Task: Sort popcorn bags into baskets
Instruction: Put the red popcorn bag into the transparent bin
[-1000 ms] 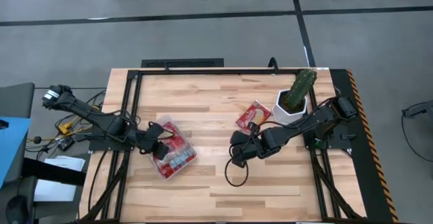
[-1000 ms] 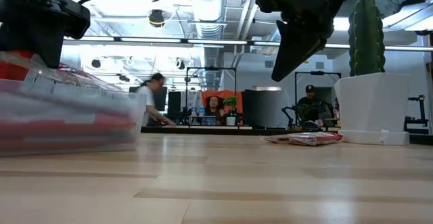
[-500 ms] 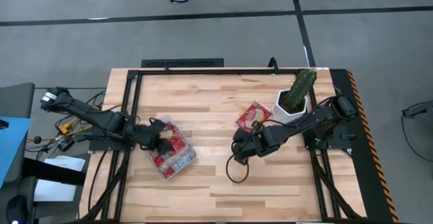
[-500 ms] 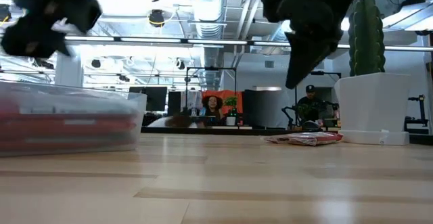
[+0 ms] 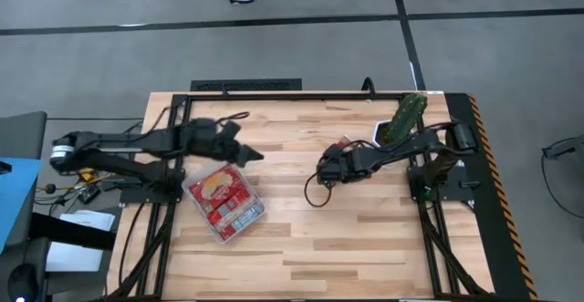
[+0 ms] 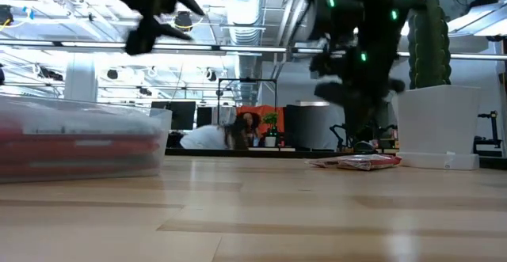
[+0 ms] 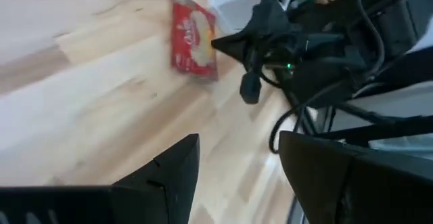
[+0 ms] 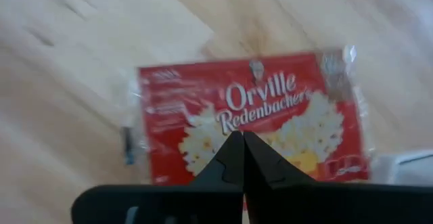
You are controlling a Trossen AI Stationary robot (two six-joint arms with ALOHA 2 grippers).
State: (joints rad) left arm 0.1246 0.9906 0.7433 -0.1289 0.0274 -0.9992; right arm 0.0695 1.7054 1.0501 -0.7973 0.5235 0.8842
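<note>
Bag (image 8: 250, 119) flat, broadside to right gripper (image 8: 237, 158)

Clear plastic tub (image 5: 225, 203): rectangular, rounded corners, shallow; sat skewed on the table at about 8 o'clock from centre. Held several red popcorn packets (image 5: 222, 189) lying flat, stacked, topmost showing a yellowish picture.

Loose popcorn bag (image 8: 250, 116): red, white lettering, popcorn picture; lay flat at about 2 o'clock, partly hidden from above.

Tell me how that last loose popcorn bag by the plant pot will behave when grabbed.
The popcorn bag lies flat in glossy wrap, so probably light, floppy and slippery. The right pincer, shut above it, may skid it toward the white pot.
</note>
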